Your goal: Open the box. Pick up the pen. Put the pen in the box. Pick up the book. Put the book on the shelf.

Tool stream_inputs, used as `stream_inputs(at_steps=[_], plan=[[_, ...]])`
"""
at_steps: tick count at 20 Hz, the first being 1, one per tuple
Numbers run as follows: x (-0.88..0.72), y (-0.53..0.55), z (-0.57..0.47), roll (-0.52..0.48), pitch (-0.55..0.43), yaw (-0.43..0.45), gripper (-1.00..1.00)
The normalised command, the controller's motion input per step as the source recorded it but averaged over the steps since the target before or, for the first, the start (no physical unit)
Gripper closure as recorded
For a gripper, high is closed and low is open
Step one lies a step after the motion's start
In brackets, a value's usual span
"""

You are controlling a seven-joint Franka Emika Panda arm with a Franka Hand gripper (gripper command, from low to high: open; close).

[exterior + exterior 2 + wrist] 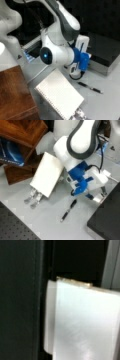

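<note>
The robot is on the first step, opening the box [105,53]. The lid is black and looks shut in both front views. The pen [90,87] lies on the grey surface [105,105], and the book [60,96] lies flat near it, so neither has been picked up. Nothing lies on the bare top of the brown shelf [13,97].

The tool [98,196] is down low by the front edge of the box [106,220], at a front view's right. The wrist view shows a pale grey flat part right against something dark, most likely the box's side or lid. The tool is open, and it does not seem to hold anything.

To get the lid up, the tool would need to catch the front latch or the lip of the lid and lift it. That is only a guess from how things lie.

The pen [68,210] is just beside the tool, a little toward a front view's bottom, apart from it. The book [46,173] is farther off, at a front view's left, next to the shelf [22,132]. A few shiny metal bits [32,197] stick out from under the book
</note>
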Motion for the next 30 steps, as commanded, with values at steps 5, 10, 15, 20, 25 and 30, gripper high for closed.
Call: stream_inputs(at_steps=[5, 10, 15, 20, 25, 30], plan=[[0.11, 0.01, -0.06, 0.169, -0.071, -0.015, -1.00], [0.10, 0.03, -0.03, 0.142, -0.048, -0.024, 1.00], [0.10, 0.04, -0.03, 0.140, -0.025, -0.041, 1.00], [0.07, 0.01, -0.03, 0.139, -0.012, -0.045, 1.00], [0.04, -0.01, -0.02, 0.132, -0.003, -0.031, 1.00], [0.03, 0.00, 0.05, 0.113, 0.028, -0.027, 1.00]])
